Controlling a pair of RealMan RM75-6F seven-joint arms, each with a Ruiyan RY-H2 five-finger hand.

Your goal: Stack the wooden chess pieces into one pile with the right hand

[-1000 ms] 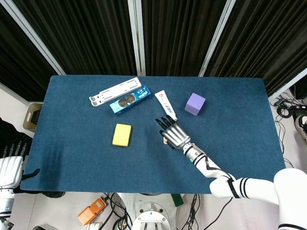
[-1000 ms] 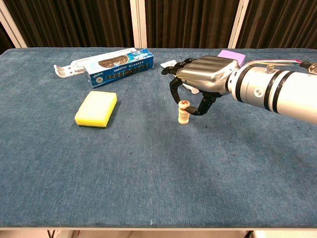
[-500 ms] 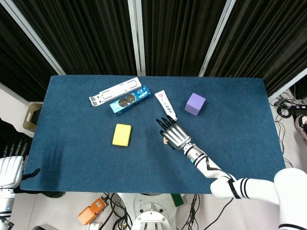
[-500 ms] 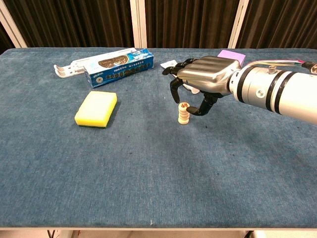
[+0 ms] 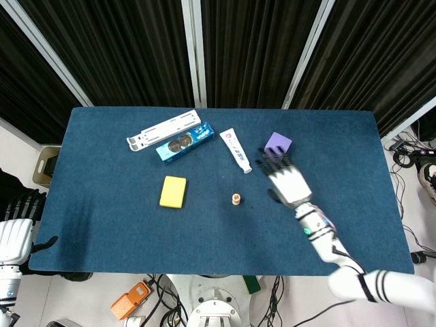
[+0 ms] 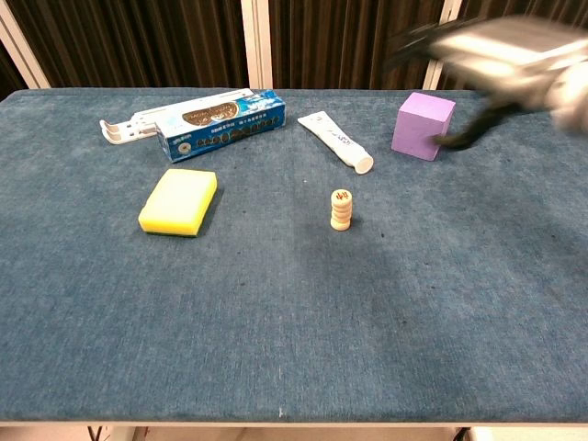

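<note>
the right hand [image 5: 286, 182] is raised above the tabletop [image 5: 102, 225] with its fingers spread and nothing in them, well apart from the pile and hanging near the purple cube [image 5: 277, 144]; in the chest view it is only a blur. that clearance leaves the chess pieces [image 6: 341, 210] undisturbed: they stand as one short upright column near the middle of the cloth, alone and touching nothing, so the stacking looks done. around them lie the white tube [image 6: 335, 141], the yellow sponge [image 6: 179, 200], the blue box [image 6: 220, 124] and a white holder [image 5: 163, 129] behind it. the left hand [image 5: 15, 238] waits off the left edge, its grip unreadable.
</note>
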